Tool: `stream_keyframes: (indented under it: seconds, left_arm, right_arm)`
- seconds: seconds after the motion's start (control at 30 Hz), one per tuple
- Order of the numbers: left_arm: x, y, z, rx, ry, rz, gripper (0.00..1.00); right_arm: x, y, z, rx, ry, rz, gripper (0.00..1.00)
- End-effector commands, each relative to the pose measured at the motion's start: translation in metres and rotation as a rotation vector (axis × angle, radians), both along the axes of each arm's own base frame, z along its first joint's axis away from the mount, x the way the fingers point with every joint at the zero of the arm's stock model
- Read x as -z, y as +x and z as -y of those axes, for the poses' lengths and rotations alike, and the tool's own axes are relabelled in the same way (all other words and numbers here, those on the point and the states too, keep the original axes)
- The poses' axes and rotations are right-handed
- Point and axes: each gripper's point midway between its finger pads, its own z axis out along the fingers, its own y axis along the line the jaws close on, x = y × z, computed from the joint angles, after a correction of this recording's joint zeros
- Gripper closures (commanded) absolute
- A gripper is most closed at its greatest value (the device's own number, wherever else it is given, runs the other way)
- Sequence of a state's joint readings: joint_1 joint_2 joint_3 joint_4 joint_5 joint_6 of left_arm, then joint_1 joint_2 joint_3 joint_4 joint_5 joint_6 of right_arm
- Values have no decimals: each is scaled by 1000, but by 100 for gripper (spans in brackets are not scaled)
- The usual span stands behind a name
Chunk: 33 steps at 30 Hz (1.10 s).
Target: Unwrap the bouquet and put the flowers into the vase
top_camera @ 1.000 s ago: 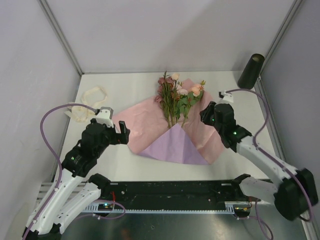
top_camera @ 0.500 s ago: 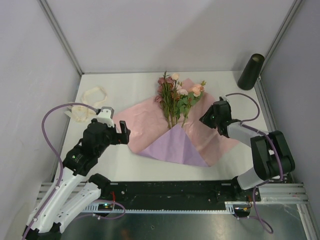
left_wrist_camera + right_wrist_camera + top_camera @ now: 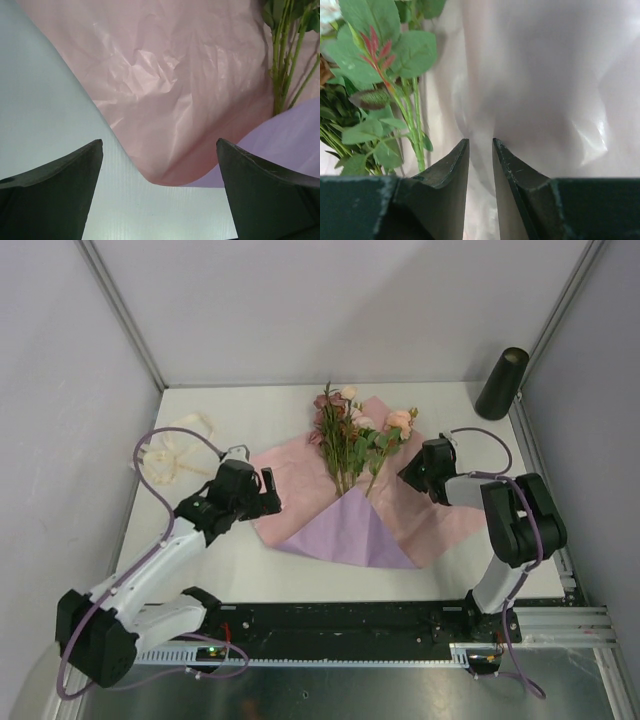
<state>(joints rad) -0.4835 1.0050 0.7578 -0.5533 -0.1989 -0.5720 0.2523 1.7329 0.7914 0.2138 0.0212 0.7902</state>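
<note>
The bouquet lies unwrapped. The flowers (image 3: 348, 435) rest loose on a spread pink paper sheet (image 3: 290, 468) with a lilac sheet (image 3: 352, 530) over its near part. The black vase (image 3: 502, 383) stands upright at the far right corner. My left gripper (image 3: 268, 492) is open wide just before the pink sheet's left corner (image 3: 165, 170); the table shows between its fingers (image 3: 60, 190). My right gripper (image 3: 408, 472) sits low over the pink paper (image 3: 545, 75) right of the green stems (image 3: 415, 135). Its jaws are a narrow gap apart, with nothing seen between them.
A cream ribbon (image 3: 175, 452) lies loose at the far left of the white table (image 3: 240, 410). Grey walls close in the table on three sides. A black rail (image 3: 340, 625) with the arm bases runs along the near edge.
My left arm has reached forward and right, bringing its open gripper up to the pink sheet's left corner. My right arm has folded back at the elbow; its gripper stays beside the flowers.
</note>
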Motion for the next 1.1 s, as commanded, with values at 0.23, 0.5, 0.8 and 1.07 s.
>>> stream_keyframes:
  seconds: [0.23, 0.5, 0.8, 1.07]
  left_arm:
    - [-41, 56, 21, -45, -126, 73, 1]
    - [-102, 37, 11, 186, -31, 256, 0]
    - [-89, 4, -11, 238, 57, 321, 0]
    - [-89, -1, -10, 257, 51, 321, 0]
  right_arm:
    - [-12, 51, -12, -61, 75, 73, 69]
    - [-93, 19, -46, -354, 166, 205, 68]
    - [-100, -36, -92, -617, 175, 154, 69]
    - [-88, -56, -123, -714, 183, 115, 77]
